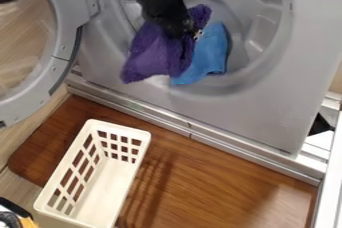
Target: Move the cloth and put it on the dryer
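Note:
The black gripper (pixel 186 33) is at the dryer's opening, in the upper middle of the camera view, pressed against a purple cloth (pixel 155 54). The cloth bunches around the gripper and drapes down to the left, with one corner standing up at its right. Behind and to the right of it, a blue cloth (pixel 210 52) lies on the lower part of the drum. The grey dryer (pixel 267 107) faces up toward the camera with its round opening uncovered. Cloth and the dark arm hide how the fingertips stand.
The dryer's round door (pixel 63 54) stands swung out at the left. A white slotted basket (pixel 137 164) sits on the brown wooden board (pixel 214 182) below the dryer. A metal rail (pixel 194 129) runs between board and dryer. A black and yellow object (pixel 27 221) is at the lower left corner.

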`<state>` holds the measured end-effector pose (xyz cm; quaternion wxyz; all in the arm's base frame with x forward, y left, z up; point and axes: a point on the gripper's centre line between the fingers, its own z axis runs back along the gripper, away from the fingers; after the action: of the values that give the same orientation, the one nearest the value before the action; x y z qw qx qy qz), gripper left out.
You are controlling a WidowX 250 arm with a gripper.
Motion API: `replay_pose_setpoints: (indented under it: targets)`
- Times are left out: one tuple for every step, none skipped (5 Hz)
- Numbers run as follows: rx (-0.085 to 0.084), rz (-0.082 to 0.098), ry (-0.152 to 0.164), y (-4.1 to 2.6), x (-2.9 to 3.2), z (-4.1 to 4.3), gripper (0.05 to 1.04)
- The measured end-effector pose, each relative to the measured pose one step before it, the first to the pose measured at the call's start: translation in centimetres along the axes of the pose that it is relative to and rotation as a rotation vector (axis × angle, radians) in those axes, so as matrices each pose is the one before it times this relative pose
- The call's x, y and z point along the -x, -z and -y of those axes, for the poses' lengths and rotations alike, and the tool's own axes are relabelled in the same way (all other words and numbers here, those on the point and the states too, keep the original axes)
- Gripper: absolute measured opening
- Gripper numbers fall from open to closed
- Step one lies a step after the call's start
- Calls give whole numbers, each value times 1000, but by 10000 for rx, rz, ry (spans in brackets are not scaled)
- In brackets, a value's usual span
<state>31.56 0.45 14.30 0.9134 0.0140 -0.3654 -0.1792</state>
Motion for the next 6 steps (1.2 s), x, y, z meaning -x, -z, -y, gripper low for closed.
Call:
replay_pose_setpoints:
  targets:
    - [39, -54, -184, 3659, -610, -1329, 84]
    - [115, -285, -17, 3592, -451, -947, 84]
    - [244, 163, 17, 2407, -974, -318, 84]
    - [198, -92, 145, 1793, -430, -145, 114]
    - [132, -71, -63, 43, 134, 210, 295]
    - [-15, 9, -47, 22, 108, -29, 580]
